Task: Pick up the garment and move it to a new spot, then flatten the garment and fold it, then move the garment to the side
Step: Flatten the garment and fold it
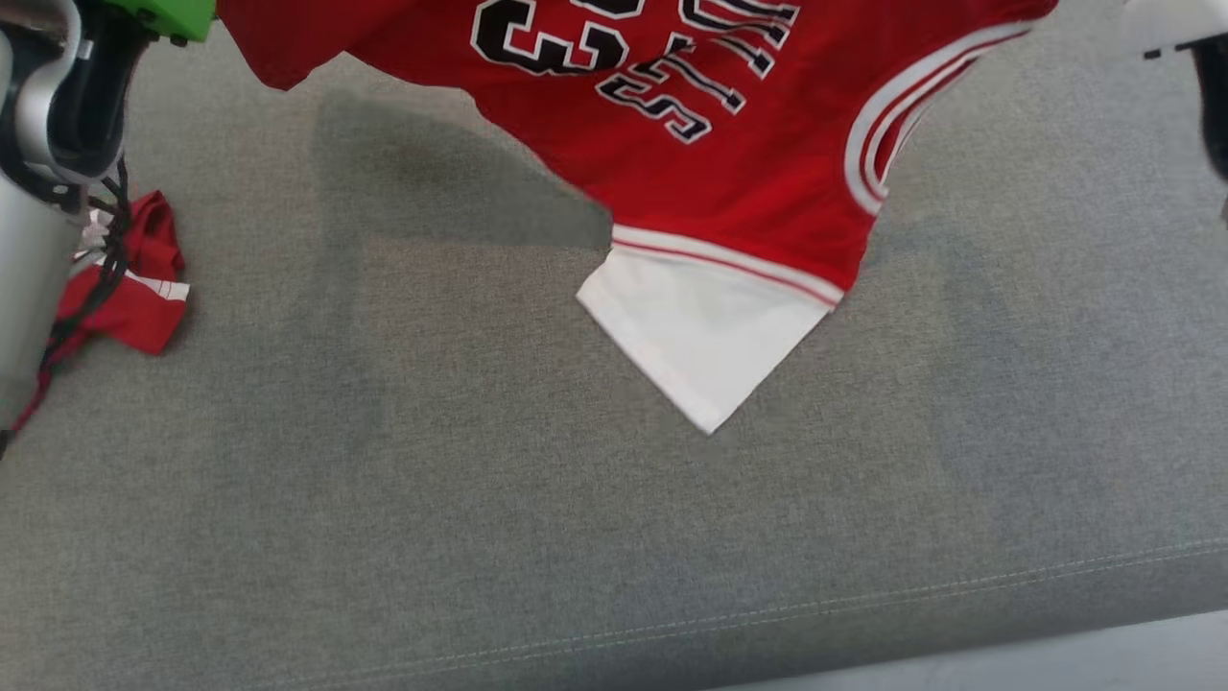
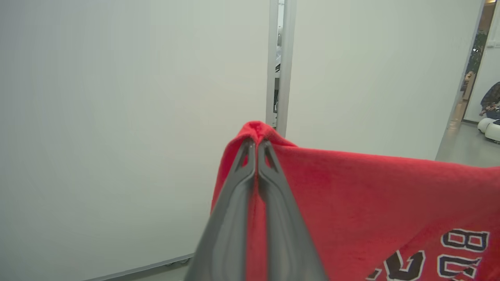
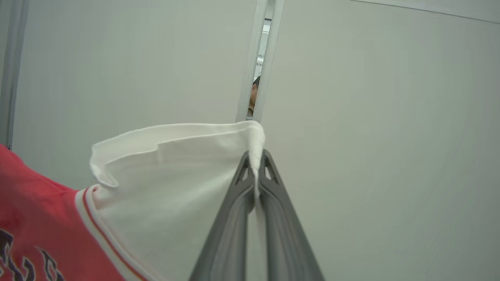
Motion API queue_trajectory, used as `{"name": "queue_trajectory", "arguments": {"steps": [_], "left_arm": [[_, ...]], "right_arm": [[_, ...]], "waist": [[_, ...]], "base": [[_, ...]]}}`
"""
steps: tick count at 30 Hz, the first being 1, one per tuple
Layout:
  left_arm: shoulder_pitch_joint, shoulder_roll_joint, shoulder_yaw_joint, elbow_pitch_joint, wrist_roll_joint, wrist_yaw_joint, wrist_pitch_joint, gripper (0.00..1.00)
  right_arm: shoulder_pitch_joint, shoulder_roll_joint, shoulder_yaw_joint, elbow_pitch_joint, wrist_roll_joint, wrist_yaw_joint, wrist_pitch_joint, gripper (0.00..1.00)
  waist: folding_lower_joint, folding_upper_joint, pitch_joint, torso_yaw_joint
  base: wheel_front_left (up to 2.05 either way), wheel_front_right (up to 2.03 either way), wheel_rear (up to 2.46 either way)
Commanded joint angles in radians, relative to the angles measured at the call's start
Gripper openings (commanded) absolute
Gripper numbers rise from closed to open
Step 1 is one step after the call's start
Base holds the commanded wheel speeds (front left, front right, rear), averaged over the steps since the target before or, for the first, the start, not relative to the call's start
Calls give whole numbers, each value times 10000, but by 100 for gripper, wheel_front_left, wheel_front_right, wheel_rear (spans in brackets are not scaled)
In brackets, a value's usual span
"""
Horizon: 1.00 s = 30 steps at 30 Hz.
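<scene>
1. The jersey (image 1: 710,144) hangs in the air above the cushion (image 1: 576,537), over its far half, spread between both grippers, print turned aslant in the head view.
2. Its white sleeve (image 1: 705,336) droops lowest, point down toward the middle of the cushion. Whether the tip touches the cushion I cannot tell.
3. The left gripper (image 2: 256,142) is clenched on a red edge of the jersey, which bunches over its tips.
4. The right gripper (image 3: 256,154) is clenched on a white edge of the jersey, pinched between its closed fingers.
5. A small red cloth (image 1: 144,278) lies crumpled at the cushion's left side, beside the left arm (image 1: 38,192), well apart from the jersey.
6. Beyond the cushion stands a pale wall (image 2: 117,117) with a narrow gap; a person (image 3: 254,93) is partly visible through it.
7. Step in hand, as I judge it: carrying the lifted jersey to a new spot. Flattening and folding are not yet done.
8. The next move calls for lowering both grippers evenly over open cushion, keeping the jersey taut so the sleeve does not tuck under, and staying off the red cloth.
</scene>
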Motion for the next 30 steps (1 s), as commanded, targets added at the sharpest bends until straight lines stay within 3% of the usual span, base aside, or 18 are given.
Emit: {"name": "queue_trajectory", "arguments": {"steps": [1, 17, 24, 30], "left_arm": [[-194, 261, 58, -482, 73, 205, 225, 0], [113, 1415, 306, -3506, 32, 1445, 1383, 0], [-129, 1296, 289, -3399, -66, 1578, 1653, 0], [-1035, 759, 228, -1629, 133, 1316, 1432, 0]], "right_arm": [[-373, -188, -33, -397, -110, -14, 319, 0], [-1991, -883, 725, -1701, 62, -14, 1897, 0], [-2669, -735, 1436, -575, 682, -14, 2215, 0], [-4173, -228, 2147, 1628, 731, -16, 1586, 0]], "waist": [[0, 0, -244, 6], [0, 0, -743, 27], [0, 0, -315, -45], [0, 0, 249, -199]], "base": [[0, 0, 0], [0, 0, 0], [0, 0, 0], [0, 0, 0]]}}
